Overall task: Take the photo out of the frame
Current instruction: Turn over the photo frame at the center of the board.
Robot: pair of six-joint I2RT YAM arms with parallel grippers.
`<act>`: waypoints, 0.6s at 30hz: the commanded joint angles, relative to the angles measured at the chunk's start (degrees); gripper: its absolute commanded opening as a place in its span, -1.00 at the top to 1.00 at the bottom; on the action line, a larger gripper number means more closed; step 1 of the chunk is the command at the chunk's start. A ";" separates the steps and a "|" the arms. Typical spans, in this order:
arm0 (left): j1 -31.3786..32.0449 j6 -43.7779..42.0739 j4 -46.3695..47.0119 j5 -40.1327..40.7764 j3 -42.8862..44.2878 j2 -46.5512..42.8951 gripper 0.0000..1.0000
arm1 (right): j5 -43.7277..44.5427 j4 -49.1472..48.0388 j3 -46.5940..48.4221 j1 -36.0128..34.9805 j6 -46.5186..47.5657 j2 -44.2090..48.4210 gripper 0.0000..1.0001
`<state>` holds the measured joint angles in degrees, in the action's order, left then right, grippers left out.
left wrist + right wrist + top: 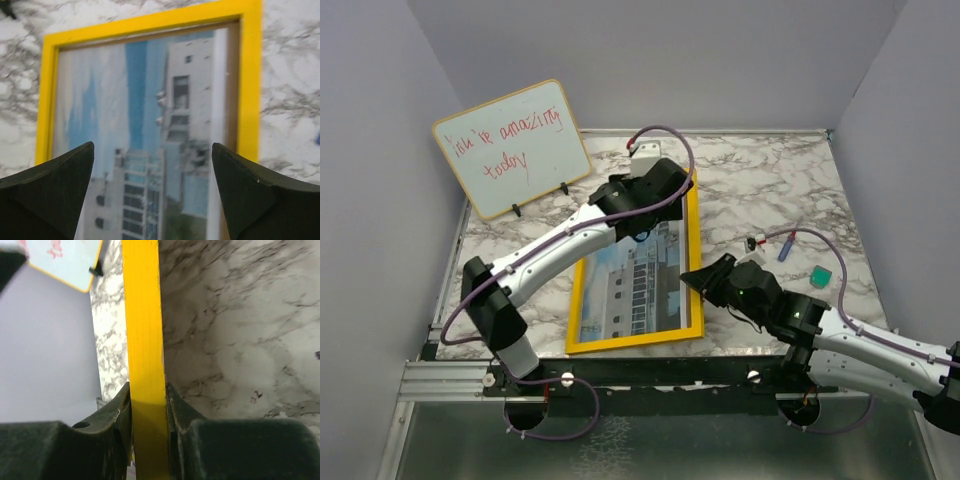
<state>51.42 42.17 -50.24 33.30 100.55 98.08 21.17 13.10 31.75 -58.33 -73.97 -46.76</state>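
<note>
glossy photo (638,285), smooth yellow-painted frame (630,342), polished marble-patterned tabletop (770,190), matt black plastic fingers (50,190)

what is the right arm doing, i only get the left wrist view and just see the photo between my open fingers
observer: the right gripper is shut on the frame, pinching its right-hand rail toward the near end
operator: what else is around
observer: a whiteboard with red writing stands propped at the far left corner
operator: and on the right side
observer: a small green item lies on the table, to the right of the right gripper
</note>
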 commanded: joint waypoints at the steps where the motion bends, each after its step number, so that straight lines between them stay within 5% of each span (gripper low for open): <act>1: -3.20 1.55 3.70 2.07 -16.84 -11.47 -0.98 | -0.32 -2.99 -7.22 6.06 -4.55 -0.04 0.99; 5: -8.73 4.05 13.23 -3.70 -36.85 -23.42 -0.98 | -9.42 -10.49 -15.31 13.25 -4.61 0.73 0.99; 9: -15.00 4.67 21.83 -8.85 -52.35 -34.28 -0.98 | -9.78 -6.79 -17.56 15.30 -1.15 3.87 0.99; 18: -19.04 6.76 31.86 -10.83 -67.31 -39.94 -0.98 | -12.62 -9.98 -27.52 15.87 2.58 7.69 0.99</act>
<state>33.21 47.20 -26.61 25.19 36.49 57.76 10.59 -4.16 8.60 -42.98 -73.47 -37.98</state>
